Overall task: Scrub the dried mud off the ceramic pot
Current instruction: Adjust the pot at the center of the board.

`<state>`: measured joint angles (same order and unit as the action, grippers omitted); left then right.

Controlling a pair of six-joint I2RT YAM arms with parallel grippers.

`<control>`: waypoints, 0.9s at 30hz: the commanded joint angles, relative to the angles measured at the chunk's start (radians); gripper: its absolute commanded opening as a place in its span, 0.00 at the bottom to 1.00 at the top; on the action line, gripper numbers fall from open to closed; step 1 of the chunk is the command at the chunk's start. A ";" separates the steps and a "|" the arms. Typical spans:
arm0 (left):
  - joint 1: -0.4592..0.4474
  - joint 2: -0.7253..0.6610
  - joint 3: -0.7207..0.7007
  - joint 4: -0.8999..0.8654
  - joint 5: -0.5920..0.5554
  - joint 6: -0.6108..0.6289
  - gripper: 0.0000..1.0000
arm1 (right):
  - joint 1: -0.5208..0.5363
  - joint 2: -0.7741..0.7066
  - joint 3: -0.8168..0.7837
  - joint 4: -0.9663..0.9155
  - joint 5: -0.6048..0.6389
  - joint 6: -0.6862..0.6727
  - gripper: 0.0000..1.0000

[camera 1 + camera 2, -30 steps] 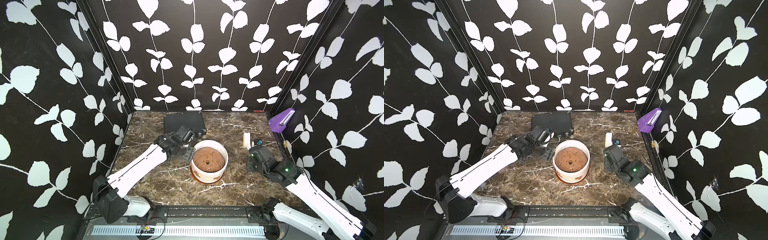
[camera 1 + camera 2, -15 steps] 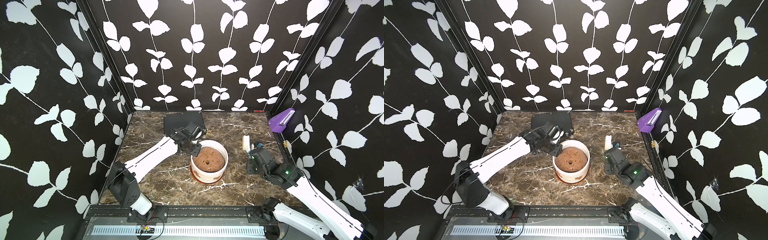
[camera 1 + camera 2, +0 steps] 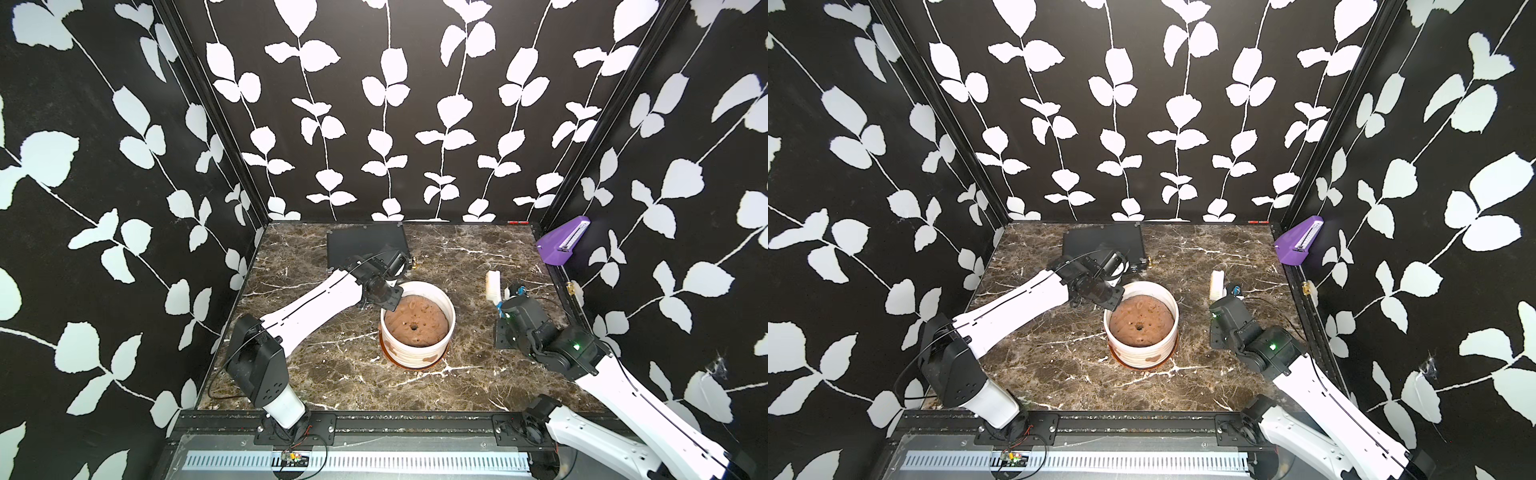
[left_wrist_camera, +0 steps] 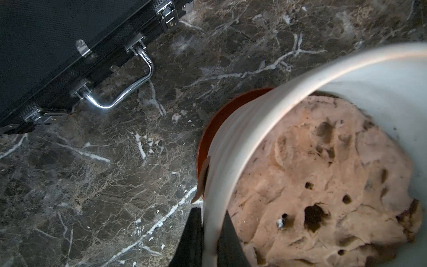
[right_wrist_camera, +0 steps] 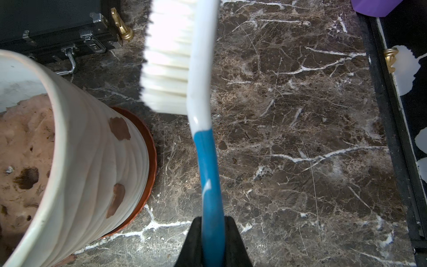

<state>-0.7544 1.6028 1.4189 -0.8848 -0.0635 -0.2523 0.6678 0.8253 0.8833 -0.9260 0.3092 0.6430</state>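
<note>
Ceramic pot (image 3: 417, 328), one; dried mud blotches (image 5: 119, 128) facing the one brush (image 5: 175, 57), two.

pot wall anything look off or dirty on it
Yes: blotches of dried mud stain the white ribbed wall of the ceramic pot on the side toward the brush, and in the left wrist view one flake is peeling off near the saucer.

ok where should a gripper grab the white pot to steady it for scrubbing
Pinch the thick rim of the ceramic pot from above, one finger inside, one outside, as the left gripper does: the body looks too wide to span, and that side leaves the dried mud clear.
</note>
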 commanded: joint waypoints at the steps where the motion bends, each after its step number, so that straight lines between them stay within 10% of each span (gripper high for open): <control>1: -0.003 -0.016 0.031 -0.039 -0.045 -0.014 0.00 | 0.004 0.007 0.011 0.015 0.016 0.005 0.00; 27: 0.047 0.042 0.069 -0.079 -0.237 -0.051 0.00 | 0.008 0.015 -0.045 0.062 -0.033 0.004 0.00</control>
<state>-0.7620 1.6325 1.4593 -0.9424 -0.1478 -0.2707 0.6689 0.8520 0.8516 -0.8997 0.2756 0.6434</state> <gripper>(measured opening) 0.104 0.145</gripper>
